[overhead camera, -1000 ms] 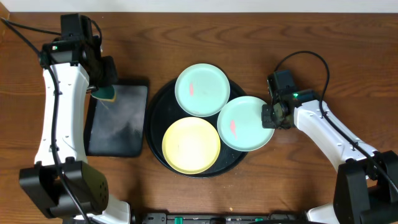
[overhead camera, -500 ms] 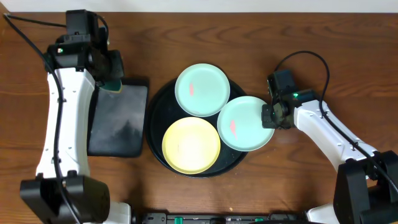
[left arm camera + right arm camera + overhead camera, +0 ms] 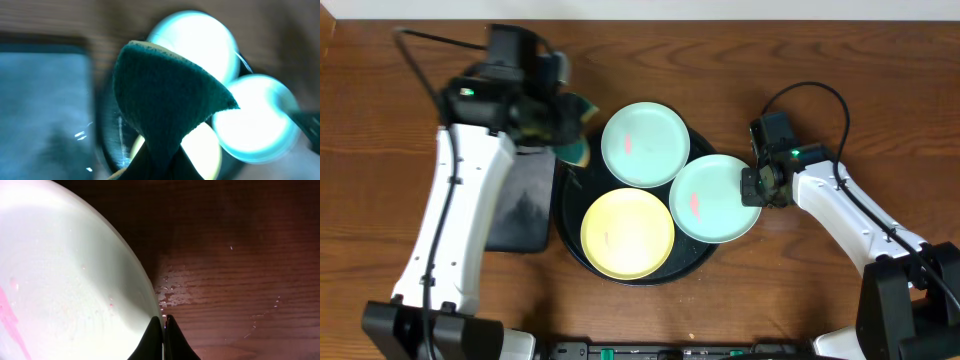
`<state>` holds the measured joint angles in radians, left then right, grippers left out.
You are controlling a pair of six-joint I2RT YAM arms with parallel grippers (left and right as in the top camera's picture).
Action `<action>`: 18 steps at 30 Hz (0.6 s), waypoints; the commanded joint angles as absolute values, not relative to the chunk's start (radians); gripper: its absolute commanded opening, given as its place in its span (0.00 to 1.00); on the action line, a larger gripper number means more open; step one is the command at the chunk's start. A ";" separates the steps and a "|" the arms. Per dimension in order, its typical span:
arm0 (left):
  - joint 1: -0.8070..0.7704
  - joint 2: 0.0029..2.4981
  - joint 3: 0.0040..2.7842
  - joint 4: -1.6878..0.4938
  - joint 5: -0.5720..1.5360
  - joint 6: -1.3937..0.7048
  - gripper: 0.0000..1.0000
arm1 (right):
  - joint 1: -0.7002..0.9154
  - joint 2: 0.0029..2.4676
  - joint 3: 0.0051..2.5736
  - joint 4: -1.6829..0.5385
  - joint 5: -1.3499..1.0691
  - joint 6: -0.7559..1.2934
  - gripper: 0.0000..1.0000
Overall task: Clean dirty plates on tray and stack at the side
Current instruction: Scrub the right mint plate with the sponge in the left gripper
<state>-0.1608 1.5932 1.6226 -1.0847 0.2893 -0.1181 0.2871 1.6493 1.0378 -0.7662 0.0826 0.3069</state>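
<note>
On the round black tray (image 3: pixel 570 190) at the middle of the wooden table (image 3: pixel 820 60), we see three small shallow plates lying face up, close together.

- **Upper mint plate** (image 3: pixel 645 145): it carries a short pink smear left of its centre.
- **Right mint plate** (image 3: pixel 714 198): it has a longer pink streak and hangs over the tray's raised rim on the right.
- **Yellow plate** (image 3: pixel 628 233): it sits at the front and looks nearly clean.

All three are smooth, glossy plastic discs with low upturned edges. The tray is glossy too, with bright wet glints on its bare left part.

The right gripper (image 3: pixel 752 188) is clenched on the outer edge of the right mint plate. In its wrist view we see thin black fingers (image 3: pixel 155 340) pinching the pale rim, with water drops (image 3: pixel 170 292) on the dark wood grain just beside it.

The left gripper (image 3: pixel 555 128) grasps a sponge (image 3: pixel 167 95) with a dark green scouring face and a yellow foam edge. It hangs over the tray's upper left rim, beside the upper mint plate.

A smaller rectangular tray (image 3: pixel 520 215), flat and smeared dull grey, lies left of the round one.
</note>
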 commanded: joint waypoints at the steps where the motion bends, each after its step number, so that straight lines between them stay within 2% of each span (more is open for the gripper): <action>1: -0.274 1.588 1.558 -1.048 0.351 -0.226 0.07 | 0.294 1.633 1.036 -0.767 0.097 0.311 0.01; 9: -0.505 1.589 1.357 -0.811 0.347 -0.418 0.07 | 0.294 1.633 1.036 -0.767 0.097 0.322 0.01; 13: -0.580 1.598 1.271 -0.679 0.342 -0.487 0.07 | 0.294 1.633 1.036 -0.767 0.096 0.322 0.01; 18: -0.637 1.646 1.257 -0.633 0.262 -0.586 0.07 | 0.294 1.633 1.036 -0.768 0.096 0.322 0.01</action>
